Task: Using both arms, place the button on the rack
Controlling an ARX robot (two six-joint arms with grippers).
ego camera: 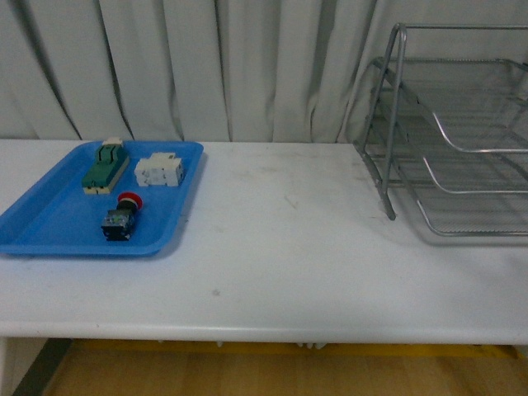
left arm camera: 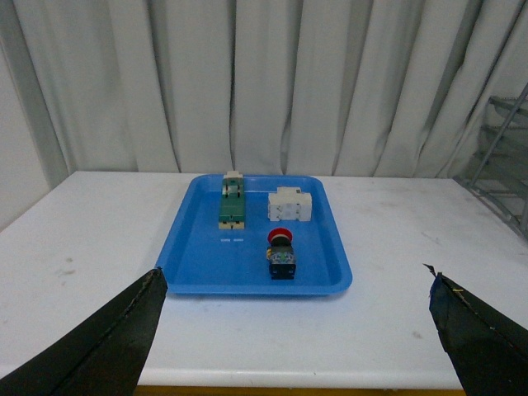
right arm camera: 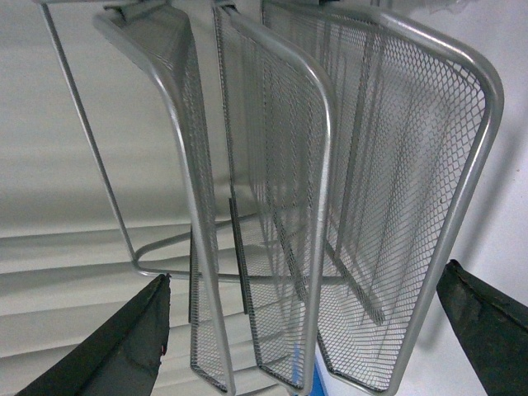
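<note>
Where the left gripper (left arm camera: 295,274) hung: over the near edge of the white table (ego camera: 289,247), its two dark fingers (left arm camera: 124,330) spread wide and clasping nothing.
Right gripper (right arm camera: 305,272): likewise spread wide and empty, close in front of the rack (right arm camera: 396,165), whose mesh tiers filled its wrist view, turned on their side.
Blue tray (ego camera: 49,223): flat on the table's left part, facing the left gripper.
Button (ego camera: 122,216): inside the tray, in its nearer half toward the right side. It lay on its side with the dark body nearest and the red cap pointing at the curtain, touched by neither gripper.
Green-and-cream switch block (ego camera: 106,167): farther back in the tray, left of the button.
White block (ego camera: 159,171): just beside the switch block on its right, behind the button, apart from both.
Rack: silver wire mesh in three tiers on a tube frame, standing at the table's far right – well apart from the tray and the button.
Curtain (ego camera: 206,66): pale folds hanging behind the table.
</note>
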